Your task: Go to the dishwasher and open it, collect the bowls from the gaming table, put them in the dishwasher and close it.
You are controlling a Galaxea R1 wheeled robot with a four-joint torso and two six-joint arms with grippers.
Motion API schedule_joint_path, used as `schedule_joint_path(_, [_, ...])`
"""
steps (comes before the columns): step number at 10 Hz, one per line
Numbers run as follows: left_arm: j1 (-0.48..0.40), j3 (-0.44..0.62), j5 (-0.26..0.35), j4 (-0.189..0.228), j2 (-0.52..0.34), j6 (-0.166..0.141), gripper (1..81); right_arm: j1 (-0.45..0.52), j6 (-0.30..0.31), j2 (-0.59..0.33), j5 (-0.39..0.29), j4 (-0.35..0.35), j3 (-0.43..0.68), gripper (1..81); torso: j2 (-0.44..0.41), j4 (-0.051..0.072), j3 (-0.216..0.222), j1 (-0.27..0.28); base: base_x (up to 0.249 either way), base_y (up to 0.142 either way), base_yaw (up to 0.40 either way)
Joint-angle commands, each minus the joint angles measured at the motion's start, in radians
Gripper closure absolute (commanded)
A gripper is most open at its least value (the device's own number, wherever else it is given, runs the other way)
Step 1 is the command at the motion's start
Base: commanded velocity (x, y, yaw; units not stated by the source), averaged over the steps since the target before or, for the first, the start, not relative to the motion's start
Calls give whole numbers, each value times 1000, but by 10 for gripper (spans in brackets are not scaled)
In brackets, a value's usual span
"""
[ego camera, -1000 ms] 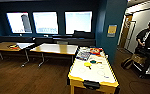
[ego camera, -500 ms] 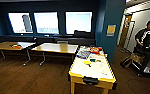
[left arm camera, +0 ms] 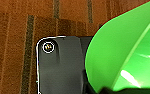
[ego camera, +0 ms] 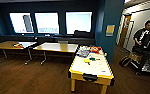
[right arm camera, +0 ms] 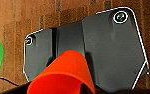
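Lime-green plastic: bowl [left arm camera: 123,52], round and glossy, seen very close in the left wrist view, carried clear above the brown floor [left arm camera: 13,37]. It sits right against the dark mass of the left gripper [left arm camera: 121,90]. Whether that gripper is clamped on the bowl cannot be told.

Orange-red plastic: second bowl-like vessel [right arm camera: 63,72], seen equally close in the right wrist view, up against the right gripper [right arm camera: 91,90]. Its hold likewise cannot be told. A sliver of the green bowl appears beside it.

Gaming table [ego camera: 77,73]: white top with yellow edging, lower centre-right of the head view, near the robot.
- Yellow paddle [ego camera: 87,60] and green paddle [ego camera: 92,59], mid-table.
- Mixed clutter [ego camera: 84,52] at its far end, too blurred to name.

Wooden tables [ego camera: 57,47]: centre-left, beneath the windows.

Person [ego camera: 144,37]: right edge, standing, with a control rig.

Step, as judged: the collecting stage, with both bowls apparently off the table and borne over the floor.

Next move, as judged: a level, steady carriage so that neither bowl slips, and a clear berth around the table corner and the person.
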Motion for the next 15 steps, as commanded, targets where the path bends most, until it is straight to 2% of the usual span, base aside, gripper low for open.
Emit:
schedule_joint_path(1, [-60, 3, 50, 11, -7, 9, 811, 56, 1, -3, -38, -12, 2, 811, 0, 0, 0, 1, -138, 0, 0])
schedule_joint_path(8, [-60, 3, 46, 10, -12, 9, 811, 56, -2, -2, -37, -13, 2, 811, -1, 0, 0, 1, -124, 0, 0])
schedule_joint_path(15, [-52, 1, 46, 8, -12, 9, 811, 53, -3, -3, -37, -15, 1, 811, -1, 0, 0, 1, 0, 0, 0])
